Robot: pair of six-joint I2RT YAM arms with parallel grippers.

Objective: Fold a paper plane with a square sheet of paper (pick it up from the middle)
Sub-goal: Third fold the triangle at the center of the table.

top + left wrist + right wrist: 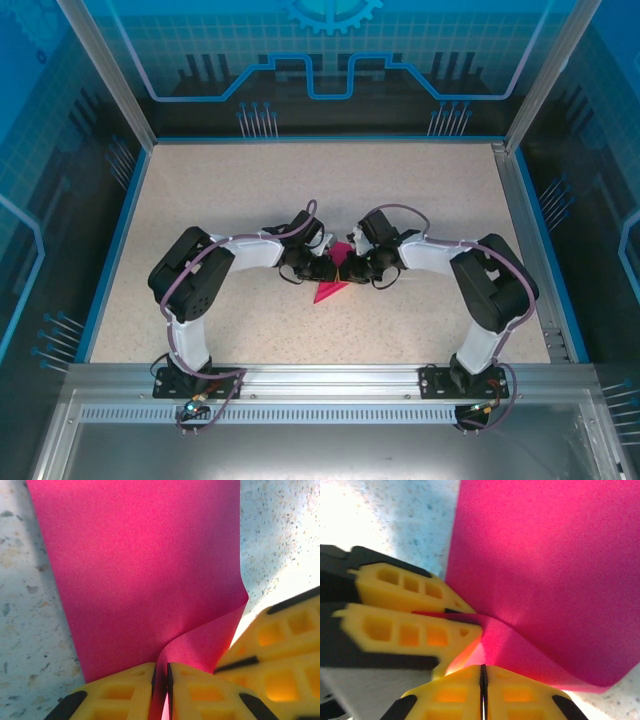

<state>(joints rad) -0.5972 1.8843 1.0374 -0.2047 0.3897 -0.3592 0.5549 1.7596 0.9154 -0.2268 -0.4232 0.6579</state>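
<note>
The square sheet of paper (329, 291) sits near the middle of the tabletop (230, 200), slightly toward its near edge, with one magenta corner pointing out from under my wrists toward that edge. Most of it seems to lie flat on the tabletop. From my left wrist it spreads away as a smooth pink field, and only the strip closest to my fingers rises off the tabletop into a soft ridge. I judge that ridge comes from gathering the sheet at its middle, as the task asks, rather than clawing at an edge that lies flush with the tabletop.

My left hand (161, 692) is pinching the ridge: its two yellow fingers stand almost together, with pink paper running up into the narrow slit between them. My right hand (482, 695) comes in from the opposite side, its fingers pressed together to a hairline. The ridge leads straight into their tips, so I judge it grips the same fold.

The two hands meet nearly tip to tip over the tabletop's middle. Holding from both sides, close together, should keep such thin paper from sliding or twisting. The danger I see is a skewed crease if the ridge is off-centre.
</note>
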